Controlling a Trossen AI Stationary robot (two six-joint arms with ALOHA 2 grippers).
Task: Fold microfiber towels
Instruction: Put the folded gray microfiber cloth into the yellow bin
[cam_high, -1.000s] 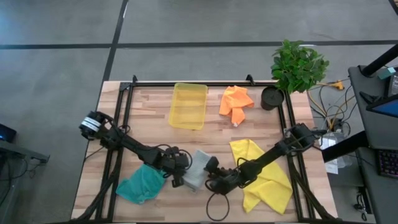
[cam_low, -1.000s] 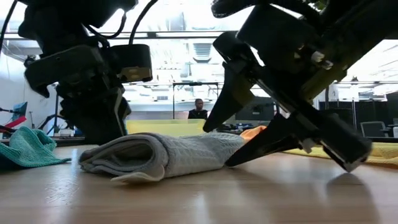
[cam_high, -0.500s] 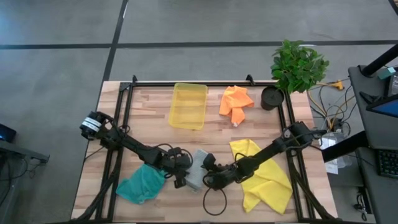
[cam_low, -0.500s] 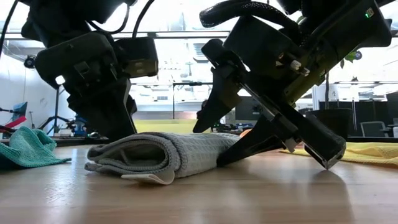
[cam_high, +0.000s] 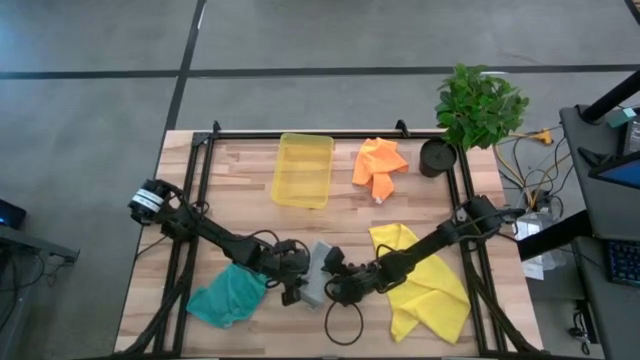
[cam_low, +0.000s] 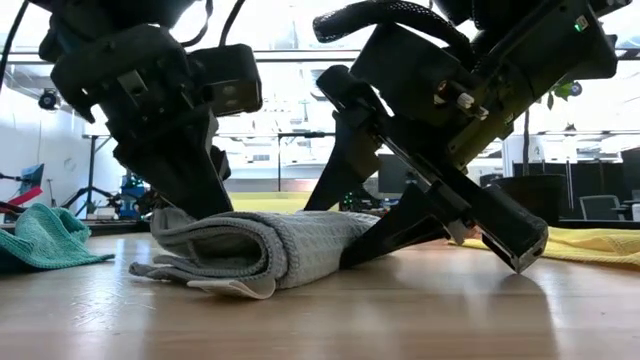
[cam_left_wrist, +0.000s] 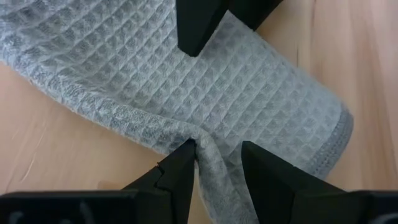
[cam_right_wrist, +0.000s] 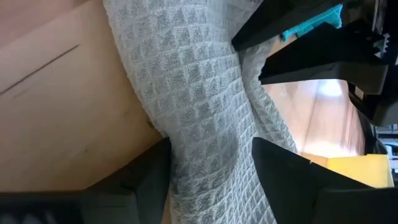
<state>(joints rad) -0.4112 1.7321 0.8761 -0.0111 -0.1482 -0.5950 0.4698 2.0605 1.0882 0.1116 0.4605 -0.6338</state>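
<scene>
We see the light grey waffle-weave microfiber towel (cam_high: 318, 272) lying bunched and partly folded near the front middle of the wooden table (cam_high: 240, 190), with both arms bent over it. The left gripper (cam_left_wrist: 211, 163) has its two dark fingers closed on a raised ridge of this cloth, as the left wrist view shows clearly. The right gripper (cam_right_wrist: 208, 165) stands with its fingers wide apart, one on each side of the opposite end of the same towel, and they do not pinch it yet.

We think the main danger is here: when the right fingers close, they may catch only the upper layer of the fold. Then the lower layer would drag on the wood and the fold would open or twist. In the low view a thin edge of the cloth sticks out under the roll, so the layers are already not even.

A second danger is that the two grippers work very near each other, and a small sideways move could make them touch, or could pull the cloth out of the left pinch, which holds only a narrow ridge.

The teal towel (cam_high: 228, 295) lies crumpled just beside the left arm and could be swept along. The bright yellow towel (cam_high: 430, 285) lies partly under the right arm, so it may also be dragged. The orange towel (cam_high: 379, 165) and the translucent yellow plastic tray (cam_high: 303, 170) are well apart at the back.
</scene>
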